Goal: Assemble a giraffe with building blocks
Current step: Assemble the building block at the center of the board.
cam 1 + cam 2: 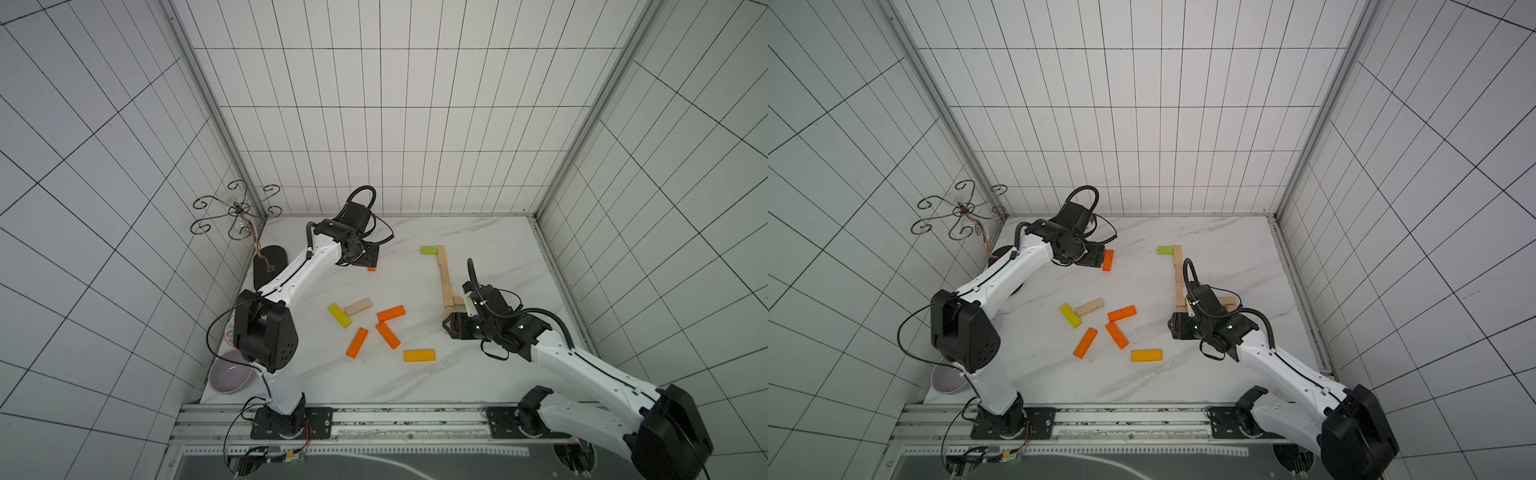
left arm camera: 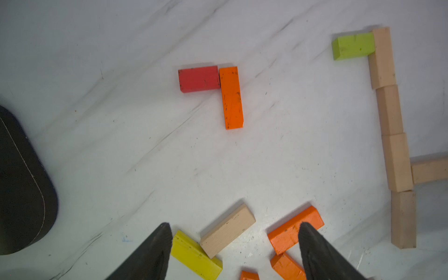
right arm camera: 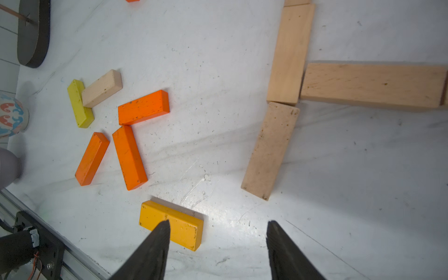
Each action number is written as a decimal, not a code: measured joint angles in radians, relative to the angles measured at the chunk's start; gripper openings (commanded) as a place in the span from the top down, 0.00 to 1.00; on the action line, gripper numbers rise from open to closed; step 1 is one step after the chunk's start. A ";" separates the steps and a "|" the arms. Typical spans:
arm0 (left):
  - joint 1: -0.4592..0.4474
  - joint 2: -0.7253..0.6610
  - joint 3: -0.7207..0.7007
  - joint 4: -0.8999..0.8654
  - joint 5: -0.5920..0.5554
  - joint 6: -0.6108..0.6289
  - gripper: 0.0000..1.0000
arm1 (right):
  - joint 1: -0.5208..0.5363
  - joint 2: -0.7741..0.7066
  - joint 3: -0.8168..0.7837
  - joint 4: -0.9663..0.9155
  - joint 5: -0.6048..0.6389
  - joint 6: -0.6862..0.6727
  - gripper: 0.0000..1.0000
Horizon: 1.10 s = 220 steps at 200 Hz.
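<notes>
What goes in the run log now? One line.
left gripper open, empty | right gripper open, empty | pale wooden block chain laid, lime green wooden block at far end

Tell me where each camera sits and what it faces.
Top view: overhead, looking down on the table; left arm, right arm show.
Top view: alongside, same table; both arms too.
Left wrist: faces red block; left gripper fingers show.
Right wrist: faces amber block; right gripper fingers show.
Shared: both wrist views show the yellow block.
</notes>
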 measured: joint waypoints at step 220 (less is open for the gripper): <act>0.013 0.128 -0.296 0.083 0.047 0.117 0.17 | 0.564 -0.122 -0.103 0.495 0.386 -0.463 0.39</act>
